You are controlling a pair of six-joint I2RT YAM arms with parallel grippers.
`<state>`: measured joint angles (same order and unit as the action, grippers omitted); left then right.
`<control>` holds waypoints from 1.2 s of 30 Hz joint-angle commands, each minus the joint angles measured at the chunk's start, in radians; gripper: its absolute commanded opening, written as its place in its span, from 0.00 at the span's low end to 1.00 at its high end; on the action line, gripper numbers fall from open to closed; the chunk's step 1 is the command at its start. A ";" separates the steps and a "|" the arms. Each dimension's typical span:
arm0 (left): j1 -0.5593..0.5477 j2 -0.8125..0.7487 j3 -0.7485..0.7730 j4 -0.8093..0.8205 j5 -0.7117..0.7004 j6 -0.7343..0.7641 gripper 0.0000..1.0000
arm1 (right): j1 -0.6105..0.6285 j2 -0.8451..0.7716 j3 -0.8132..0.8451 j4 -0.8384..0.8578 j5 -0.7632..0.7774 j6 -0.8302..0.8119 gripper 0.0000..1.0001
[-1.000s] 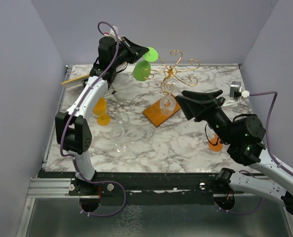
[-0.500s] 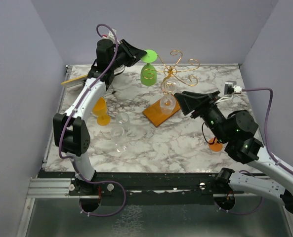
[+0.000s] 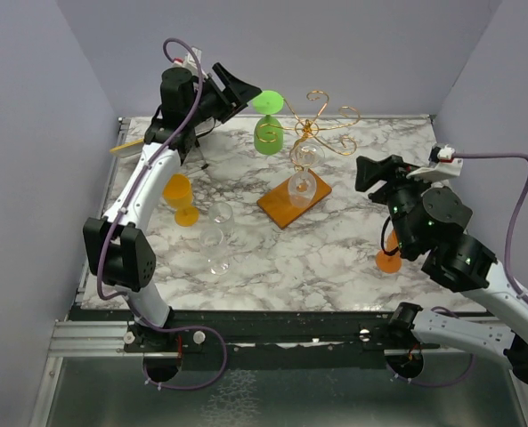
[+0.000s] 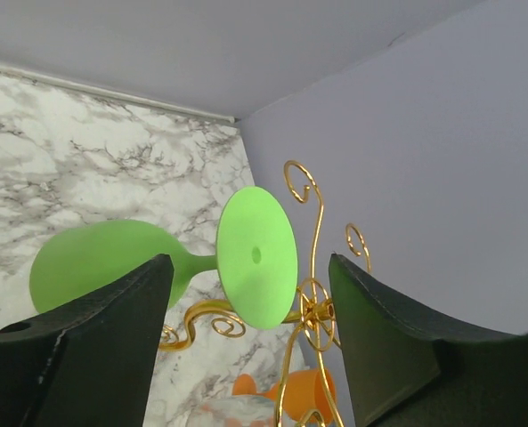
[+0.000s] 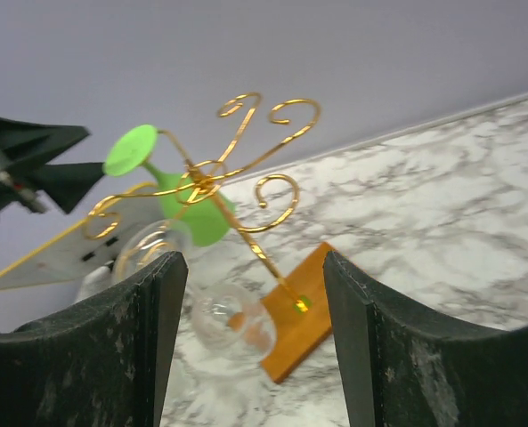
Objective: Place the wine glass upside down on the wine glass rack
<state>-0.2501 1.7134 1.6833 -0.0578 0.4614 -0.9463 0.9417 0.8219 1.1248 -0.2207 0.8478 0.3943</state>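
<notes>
The green wine glass hangs upside down from a left arm of the gold wire wine glass rack, bowl below, foot on top. The rack's orange-brown base lies mid-table. My left gripper is open just left of the foot. In the left wrist view the foot sits between the spread fingers with a gap on each side. My right gripper is open and empty, right of the rack; its view looks at the rack and green glass.
One clear glass hangs on the rack near its base. On the left of the table stand an orange glass and two clear glasses. Another orange glass is under the right arm. A yellow-edged board stands back left.
The left gripper has opened and let go of the green glass, which swung down upright-inverted on the rack arm. The left arm drew back left; the right arm pulled back to the right.
</notes>
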 commanded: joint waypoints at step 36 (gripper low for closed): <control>0.111 -0.597 -0.293 -0.360 -0.052 0.439 0.90 | -0.396 0.195 0.076 -0.586 -0.119 0.014 0.84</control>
<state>-0.1387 1.1687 1.4155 -0.3737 0.3786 -0.5537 0.7273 0.9997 1.2106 -0.8211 0.9565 0.4358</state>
